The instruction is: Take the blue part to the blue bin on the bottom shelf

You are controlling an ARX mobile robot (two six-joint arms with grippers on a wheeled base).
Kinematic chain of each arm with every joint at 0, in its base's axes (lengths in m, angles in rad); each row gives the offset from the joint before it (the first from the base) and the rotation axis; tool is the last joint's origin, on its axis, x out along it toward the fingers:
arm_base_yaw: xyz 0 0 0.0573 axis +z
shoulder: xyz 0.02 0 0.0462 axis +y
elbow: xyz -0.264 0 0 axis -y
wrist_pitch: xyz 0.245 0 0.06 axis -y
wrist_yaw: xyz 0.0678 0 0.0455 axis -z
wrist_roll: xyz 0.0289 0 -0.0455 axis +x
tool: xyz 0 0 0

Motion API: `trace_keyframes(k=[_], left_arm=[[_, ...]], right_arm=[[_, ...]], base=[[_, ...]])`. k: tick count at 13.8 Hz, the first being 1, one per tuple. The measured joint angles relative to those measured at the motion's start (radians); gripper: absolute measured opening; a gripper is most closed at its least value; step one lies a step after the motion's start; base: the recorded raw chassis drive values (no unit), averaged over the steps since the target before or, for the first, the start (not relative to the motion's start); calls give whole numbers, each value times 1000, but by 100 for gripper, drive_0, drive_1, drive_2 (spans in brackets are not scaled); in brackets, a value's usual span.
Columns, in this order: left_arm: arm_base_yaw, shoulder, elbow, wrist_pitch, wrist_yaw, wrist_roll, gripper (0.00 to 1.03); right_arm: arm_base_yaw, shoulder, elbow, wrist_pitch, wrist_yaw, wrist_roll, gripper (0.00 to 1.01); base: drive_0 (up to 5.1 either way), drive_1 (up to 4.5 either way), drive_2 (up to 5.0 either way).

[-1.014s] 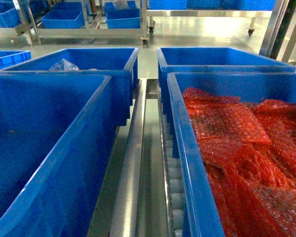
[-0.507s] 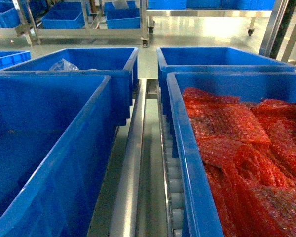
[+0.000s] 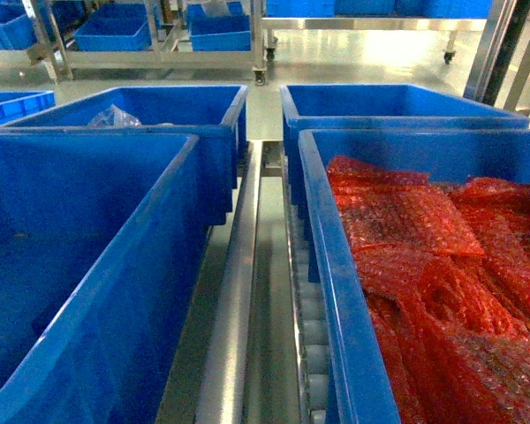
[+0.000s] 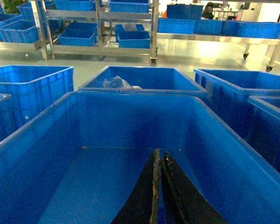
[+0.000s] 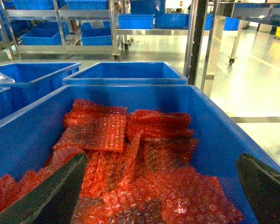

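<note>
The blue part is out of view. In the left wrist view my left gripper (image 4: 159, 151) is shut, its dark fingers (image 4: 144, 196) meeting at the tips over the bare floor of a large empty blue bin (image 4: 84, 186). A thin blue sliver shows between the fingers lower down; I cannot tell what it is. My right gripper (image 5: 161, 156) is open wide above another blue bin (image 5: 214, 130) filled with red bubble wrap (image 5: 130, 177). Neither gripper shows in the head view. Both bins (image 3: 115, 291) stand on a steel shelf with roller tracks (image 3: 314, 353).
Two more blue bins (image 3: 159, 110) (image 3: 397, 106) stand behind the near ones; the left one holds a clear plastic bag (image 3: 113, 116). A steel rail (image 3: 234, 309) runs between the rows. Across the floor stand racks with small blue bins (image 3: 115, 35). Steel uprights (image 3: 490, 49) rise at right.
The folds of the red bubble wrap near the front of the right bin have not shifted. The bins have not moved.
</note>
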Motion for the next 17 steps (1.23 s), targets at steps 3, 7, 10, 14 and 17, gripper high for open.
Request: trace_keyframes(k=[3, 7, 10, 14, 17], left_arm=[[0, -63, 0, -62, 0, 0, 2], [0, -230, 1, -274, 0, 0, 2], [1, -248, 1, -263, 0, 2, 14], [1, -248, 1, -263, 0, 2, 80], [1, -248, 1, -263, 0, 3, 98]], right_arm=[[0, 0, 0, 0, 0, 0, 98], [0, 0, 0, 0, 0, 0, 98], [0, 0, 0, 0, 0, 0, 98], [0, 0, 0, 0, 0, 0, 98], [0, 0, 0, 0, 0, 0, 98]], base=[[0, 0, 0], [0, 0, 0], [0, 0, 0], [0, 0, 0], [0, 0, 0]])
